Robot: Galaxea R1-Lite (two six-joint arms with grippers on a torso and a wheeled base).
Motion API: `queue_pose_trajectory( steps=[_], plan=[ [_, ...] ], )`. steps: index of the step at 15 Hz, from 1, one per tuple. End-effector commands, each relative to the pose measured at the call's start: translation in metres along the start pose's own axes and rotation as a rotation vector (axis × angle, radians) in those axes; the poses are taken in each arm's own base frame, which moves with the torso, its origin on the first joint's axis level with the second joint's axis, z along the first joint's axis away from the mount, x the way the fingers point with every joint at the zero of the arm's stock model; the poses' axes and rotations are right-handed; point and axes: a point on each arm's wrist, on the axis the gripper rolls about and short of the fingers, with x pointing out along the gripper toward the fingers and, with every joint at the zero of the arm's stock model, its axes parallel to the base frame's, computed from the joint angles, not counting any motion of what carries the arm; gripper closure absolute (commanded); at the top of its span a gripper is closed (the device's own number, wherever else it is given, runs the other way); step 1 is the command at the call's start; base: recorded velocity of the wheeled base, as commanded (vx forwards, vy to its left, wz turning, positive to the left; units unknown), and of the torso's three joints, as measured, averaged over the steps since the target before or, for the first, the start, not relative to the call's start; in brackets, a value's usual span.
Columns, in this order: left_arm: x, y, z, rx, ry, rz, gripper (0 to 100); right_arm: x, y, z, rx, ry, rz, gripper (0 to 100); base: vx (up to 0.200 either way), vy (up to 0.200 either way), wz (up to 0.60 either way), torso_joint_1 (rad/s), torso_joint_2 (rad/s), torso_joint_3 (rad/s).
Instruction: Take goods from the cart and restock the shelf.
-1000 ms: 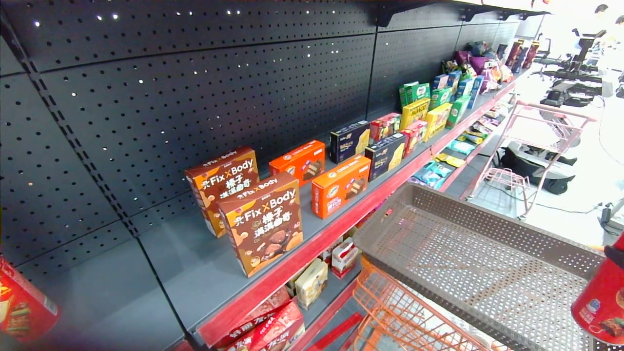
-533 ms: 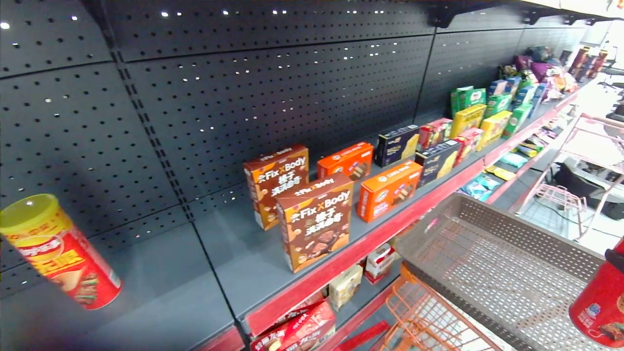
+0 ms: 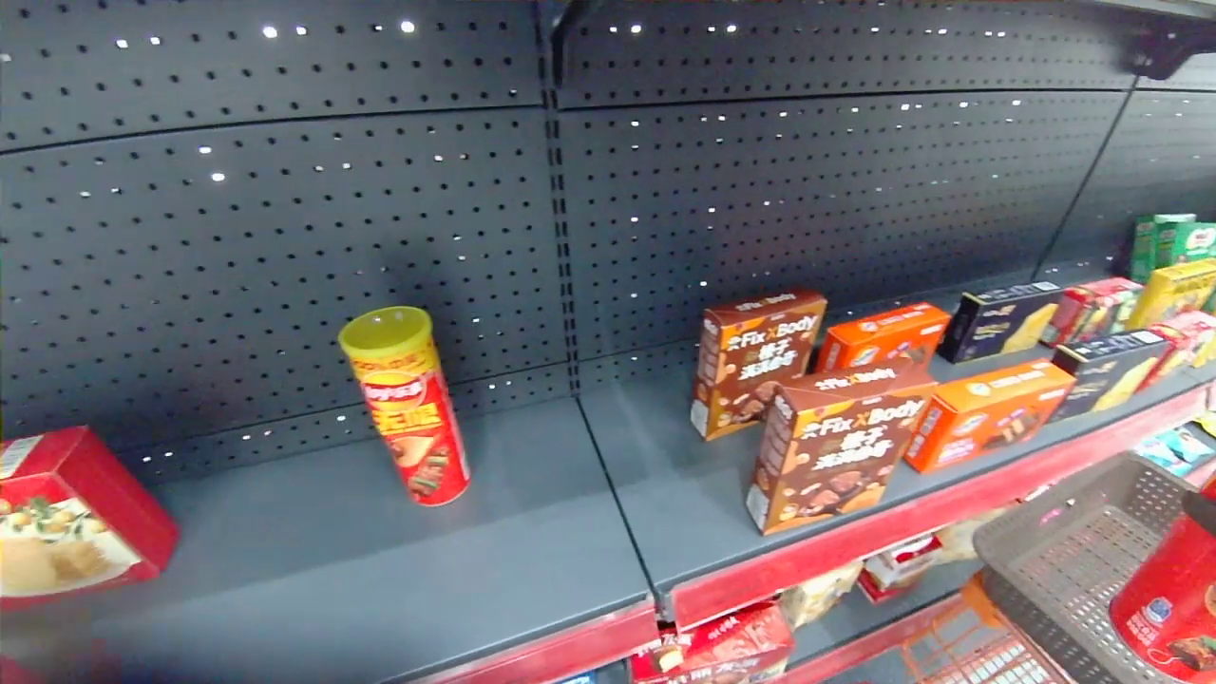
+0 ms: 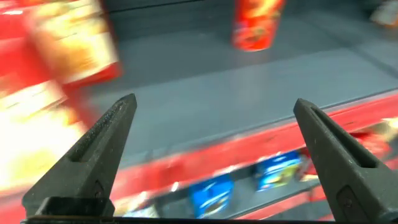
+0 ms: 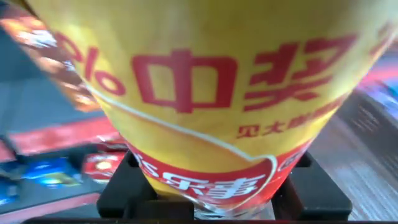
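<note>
My right gripper (image 5: 211, 190) is shut on a red and yellow chips can (image 5: 205, 87). The same can (image 3: 1167, 608) hangs at the lower right of the head view, over the cart's grey perforated basket (image 3: 1064, 541). On the grey shelf board (image 3: 532, 532) a matching can (image 3: 407, 408) with a yellow lid stands upright near the pegboard. My left gripper (image 4: 214, 106) is open with nothing between its fingers, in front of the shelf's red front edge (image 4: 205, 155). The standing can (image 4: 255, 25) is farther off in that view.
A red box (image 3: 62, 518) stands at the shelf's left end. Two brown boxes (image 3: 826, 442), orange boxes (image 3: 983, 413) and dark boxes (image 3: 1002, 323) line the right half. Bare shelf lies between the standing can and the brown boxes. Goods fill the lower shelf (image 3: 722, 646).
The whole head picture has swung left along the shelf, bringing the standing can and the red box into view. The held can keeps its place at the lower right.
</note>
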Motion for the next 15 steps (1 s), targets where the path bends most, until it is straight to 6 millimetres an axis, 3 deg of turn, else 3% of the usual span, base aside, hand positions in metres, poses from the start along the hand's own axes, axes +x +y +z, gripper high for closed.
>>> queue_pose_trajectory(
  steps=[1,6,9,15],
  plan=[
    [0.0,0.0,0.0,0.0,0.0,0.0,0,0.001,0.0,-0.001,0.001,0.005,-0.001,100,0.0,0.0,0.6,0.007,0.0,0.007],
    [0.0,0.0,0.0,0.0,-0.002,0.0,0,-0.001,0.001,-0.001,0.024,-0.008,0.043,100,0.0,0.0,0.12,0.0,0.0,0.0],
    [0.0,0.0,0.0,0.0,0.0,0.0,0,-0.023,0.006,-0.003,0.061,-0.1,0.142,100,0.0,0.0,0.0,0.0,0.0,0.0],
    [0.0,0.0,0.0,0.0,-0.002,0.0,0,-0.04,0.004,-0.007,0.068,-0.164,0.032,100,0.0,0.0,0.0,0.0,0.0,0.0]
  ],
)
